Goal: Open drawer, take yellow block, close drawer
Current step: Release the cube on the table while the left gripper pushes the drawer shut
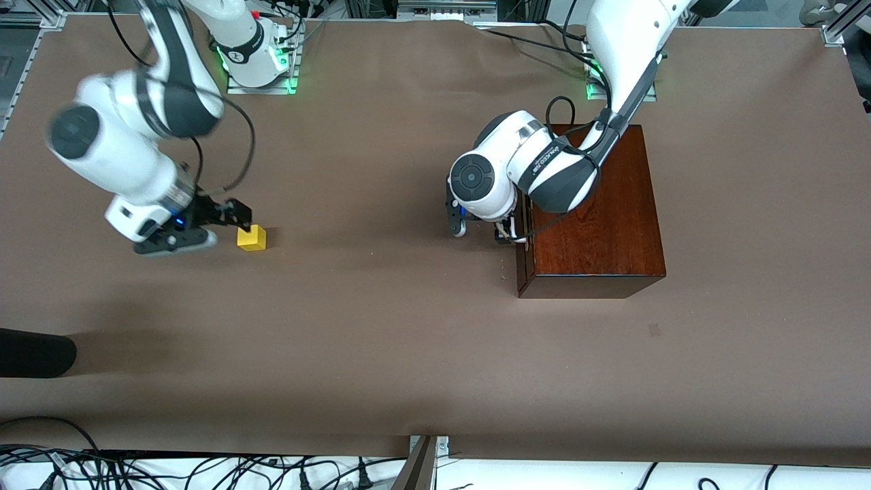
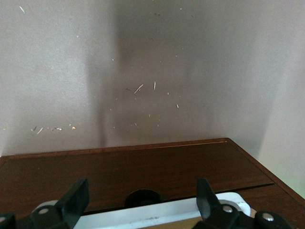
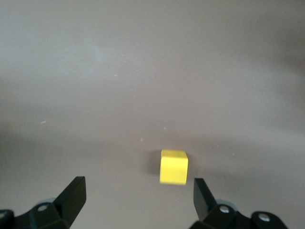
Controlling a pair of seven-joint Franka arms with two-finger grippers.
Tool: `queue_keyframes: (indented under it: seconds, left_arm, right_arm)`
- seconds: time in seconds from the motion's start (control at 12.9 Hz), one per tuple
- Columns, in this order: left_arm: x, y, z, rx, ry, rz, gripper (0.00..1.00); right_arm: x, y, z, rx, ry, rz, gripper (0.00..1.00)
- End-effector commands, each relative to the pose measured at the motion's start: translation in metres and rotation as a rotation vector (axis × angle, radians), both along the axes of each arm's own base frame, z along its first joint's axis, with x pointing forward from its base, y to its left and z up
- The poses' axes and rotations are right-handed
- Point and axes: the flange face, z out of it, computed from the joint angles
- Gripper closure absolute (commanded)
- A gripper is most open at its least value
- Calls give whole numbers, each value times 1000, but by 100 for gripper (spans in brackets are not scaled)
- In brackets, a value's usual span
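The yellow block [image 1: 252, 238] sits loose on the table [image 1: 381, 354] well below the spread right gripper [image 1: 235, 216], light, rigid, best pinched on flat faces, while the spread left gripper [image 2: 143, 202] straddles the shut drawer [image 2: 138, 167] by its handle [image 2: 157, 215]

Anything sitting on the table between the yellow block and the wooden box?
Nothing: in the front view, only bare brown table runs from the yellow block to the wooden box, apart from the left claw at the box's drawer front.
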Motion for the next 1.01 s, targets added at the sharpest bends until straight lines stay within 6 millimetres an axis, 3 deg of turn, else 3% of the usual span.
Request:
queue_keyframes:
  seconds: [0.0, 0.16, 0.23, 0.39, 0.47, 0.62, 0.78, 0.93]
  left_arm:
    - [-3, 5, 24, 30, -19, -13, 0]
    - [-1, -3, 54, -35, -43, 92, 0]
    - [-3, -8, 72, -73, -42, 179, 0]
    - [2, 4, 119, -132, -71, 325, 0]
    - [6, 19, 147, -162, -81, 395, 0]
    - [17, 70, 190, -128, -106, 524, 0]
    - [27, 112, 222, -120, -144, 644, 0]
    - [23, 140, 241, -71, -135, 681, 0]
  right_arm:
    - [-8, -12, 77, 1, 41, 32, 0]
    - [-12, -16, 134, -8, 62, 59, 0]
    - [-14, -21, 150, -33, 61, 71, 0]
    - [-20, -21, 160, -59, 77, 79, 0]
    - [-24, -21, 165, -67, 70, 82, 0]
    - [-26, -22, 168, -68, 74, 82, 0]
    - [-26, -21, 169, -66, 72, 79, 0]
    - [-25, -21, 168, -68, 73, 73, 0]
